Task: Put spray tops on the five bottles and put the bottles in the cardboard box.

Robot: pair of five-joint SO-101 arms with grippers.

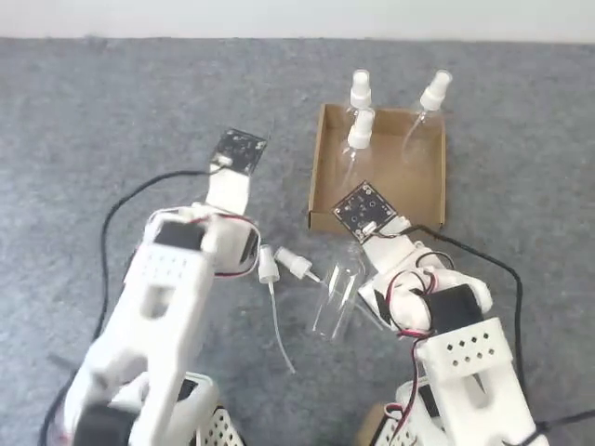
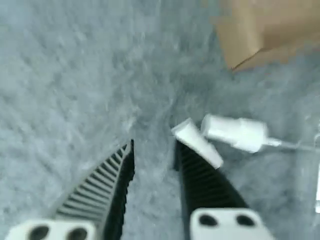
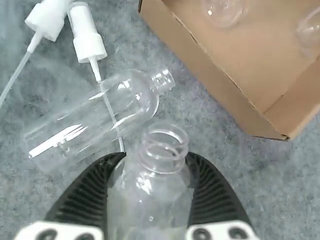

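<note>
Upper right of centre in the high view: one brown cardboard box (image 1: 400, 190), open-topped, on a grey carpet-textured surface (image 1: 121, 102). With it are three clear capped bottles (image 1: 361, 128), upright, white spray tops fitted. Whether the rearmost left one stands inside the box or just behind its rim cannot be told.

Below the box, centre of the frame, two uncapped bottles:
- A clear plastic bottle with bare threaded neck (image 3: 161, 150) sits between the jaws of the right tool (image 3: 155, 160). The jaws are closed against its sides just under the shoulder.
- A second clear plastic bottle (image 3: 95, 125) lies on its side against the first.

Left of these, two loose tops:
- A white spray top with long dip tube (image 1: 268, 264) lies on the surface.
- A second white spray top (image 1: 294, 263) lies just beside it, its tube running under the lying bottle.

Left tool (image 2: 154, 150): jaws partly open and empty, low over the surface, one jaw just beside a loose top.

Hazards, as judged:
- The held bottle is thin-walled and slick, so it may buckle under too firm a squeeze or twist in the jaws under too light a one.
- Raising the held bottle may roll the lying one and drag the tube running under it.
- A slightly off-line descent by the left tool could push the tops away rather than pinch one.
- The limp tube may miss the narrow neck at insertion.
</note>
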